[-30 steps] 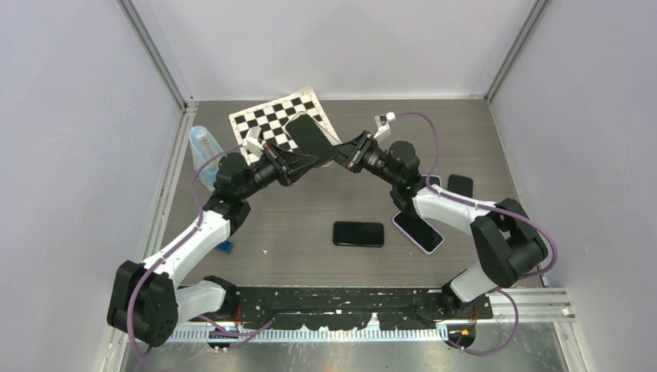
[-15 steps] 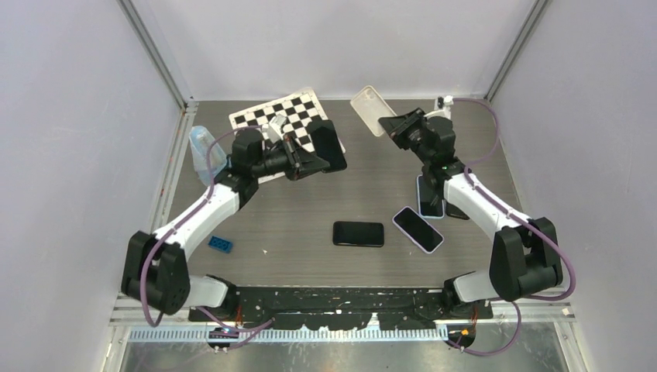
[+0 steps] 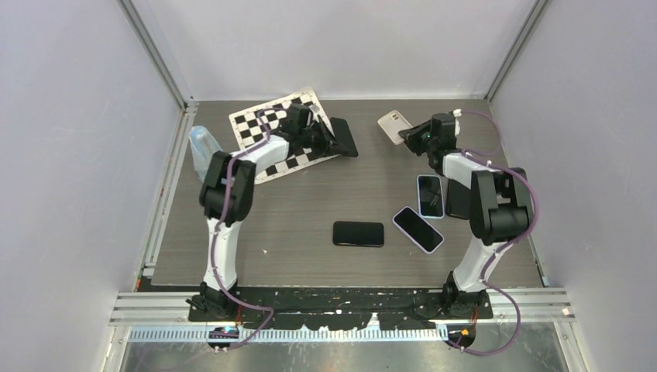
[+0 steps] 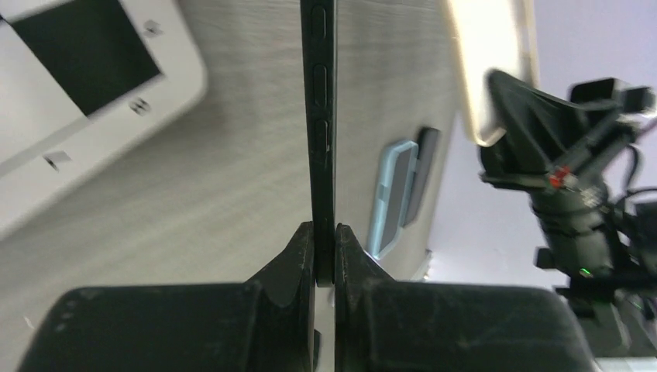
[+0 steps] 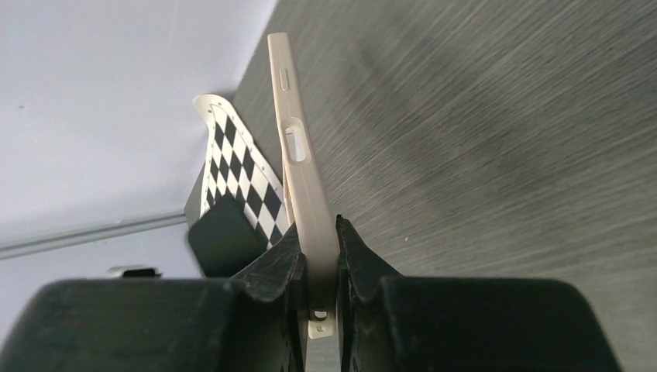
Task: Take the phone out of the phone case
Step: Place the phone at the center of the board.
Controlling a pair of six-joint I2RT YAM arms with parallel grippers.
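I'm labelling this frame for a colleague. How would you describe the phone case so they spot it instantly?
On the grey table, go to the far right corner, past the phones lying flat. The phone case is clamped in the right gripper: pale beige, while those phones show dark screens.

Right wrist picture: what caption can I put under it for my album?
Right gripper shut on the beige phone case, seen edge-on against the grey table.
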